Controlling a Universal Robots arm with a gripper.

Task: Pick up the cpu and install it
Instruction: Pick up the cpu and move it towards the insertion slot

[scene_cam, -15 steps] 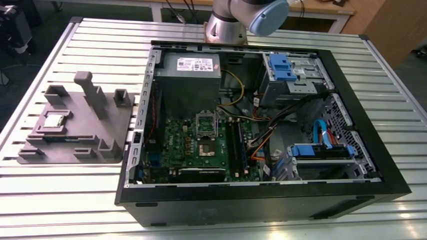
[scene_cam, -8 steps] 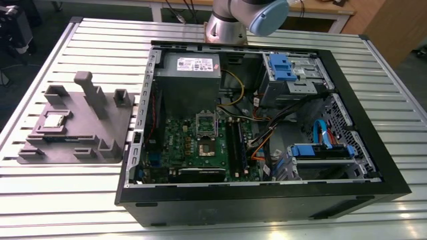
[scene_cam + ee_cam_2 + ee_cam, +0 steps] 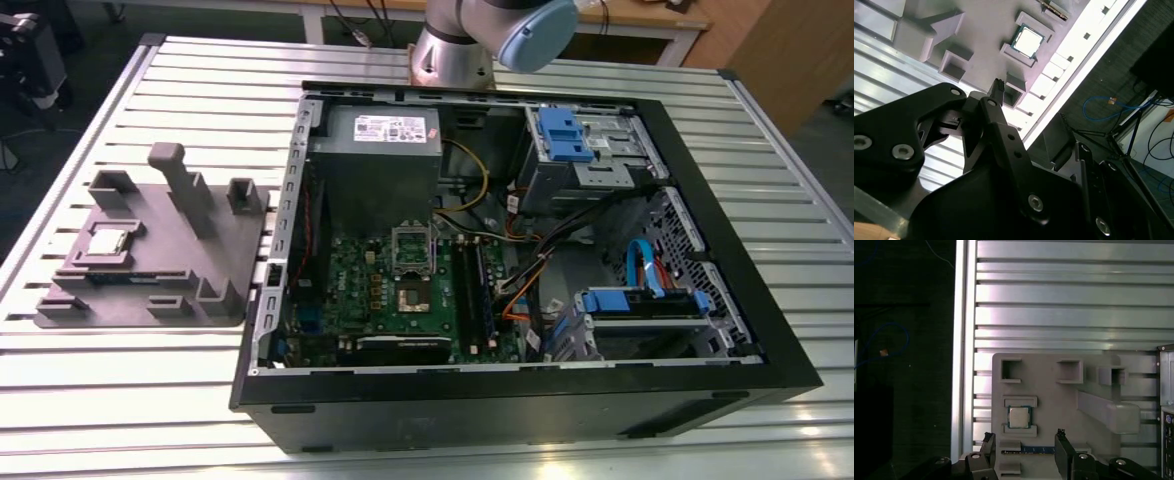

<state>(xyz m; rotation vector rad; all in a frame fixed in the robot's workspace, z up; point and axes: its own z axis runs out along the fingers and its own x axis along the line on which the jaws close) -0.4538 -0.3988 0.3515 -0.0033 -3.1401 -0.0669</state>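
On a grey plastic tray [image 3: 1054, 405], the small square silver-topped cpu [image 3: 1018, 417] sits in a fitted pocket to stay steady; the black gripper [image 3: 1024, 436] holds its fingers [image 3: 1064, 449] apart, empty.

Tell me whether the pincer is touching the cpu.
Apart. In the first wrist view the cpu lies in a recess of the tray, with bare tray between it and the open pincer.
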